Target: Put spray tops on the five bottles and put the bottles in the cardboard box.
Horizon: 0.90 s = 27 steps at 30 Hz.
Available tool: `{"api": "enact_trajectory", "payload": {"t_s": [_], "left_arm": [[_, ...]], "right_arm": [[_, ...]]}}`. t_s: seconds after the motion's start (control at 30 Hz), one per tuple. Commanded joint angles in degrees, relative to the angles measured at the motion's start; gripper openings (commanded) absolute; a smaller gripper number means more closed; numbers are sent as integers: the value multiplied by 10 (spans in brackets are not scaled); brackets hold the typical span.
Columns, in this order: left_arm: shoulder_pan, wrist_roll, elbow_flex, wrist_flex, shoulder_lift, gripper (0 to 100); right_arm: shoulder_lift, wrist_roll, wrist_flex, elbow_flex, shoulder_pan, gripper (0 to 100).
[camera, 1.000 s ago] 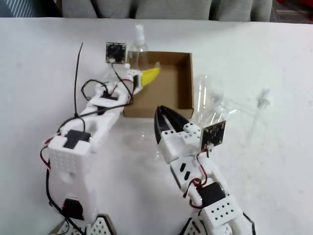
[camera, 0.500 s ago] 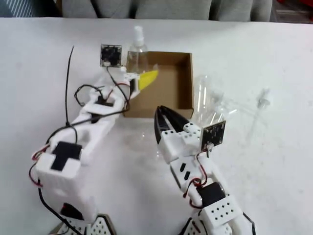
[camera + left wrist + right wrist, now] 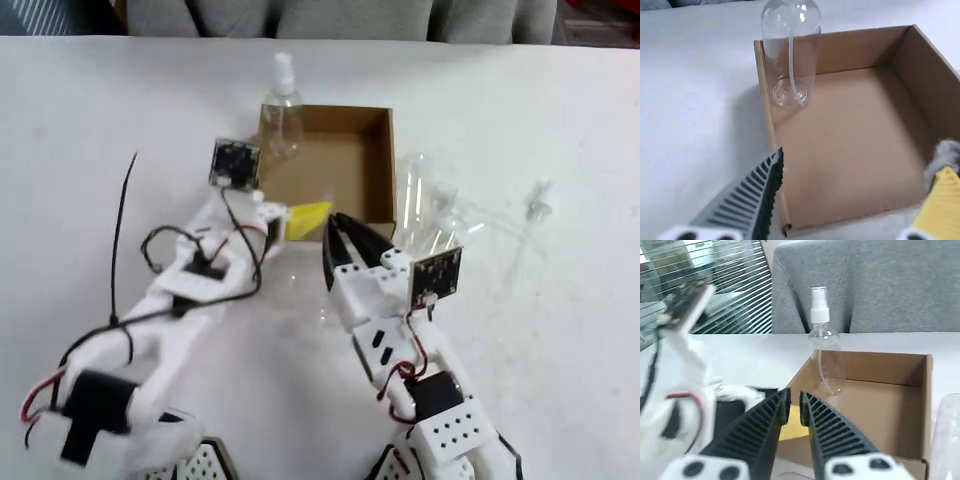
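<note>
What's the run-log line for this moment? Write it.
clear plastic spray-topped bottle: upright in corner of brown cardboard box | left gripper: open, empty, over box's near edge | right gripper: slightly open, empty

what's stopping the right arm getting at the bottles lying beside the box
Likely nothing, so yes. The right end effector sits by the box; the bottles lie beside it on bare table, nothing between. Its jaws look slightly open, so must open wider first.

Bright, even lighting. The white table (image 3: 520, 120) glares around the cardboard box (image 3: 345, 175). A soft shadow lies against the box's outer wall. Daylit blinds (image 3: 725, 285) stand behind it.
</note>
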Motion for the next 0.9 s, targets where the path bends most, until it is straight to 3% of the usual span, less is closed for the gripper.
{"api": "enact_trajectory", "payload": {"t_s": [0.0,0.37,0.67,0.77,0.87], "left_arm": [[7,-6,58,6,-102,426],[0,-7,237,6,-262,426],[-58,-7,361,14,-454,426],[-80,-7,358,87,-502,369],[-83,-7,361,114,-547,246]], "right_arm": [[-6,6,-12,-20,13,18],[-5,6,-9,-18,25,19],[-5,7,-8,-10,35,21],[-5,7,-9,-7,60,21],[-2,7,-9,-4,93,21]]}}
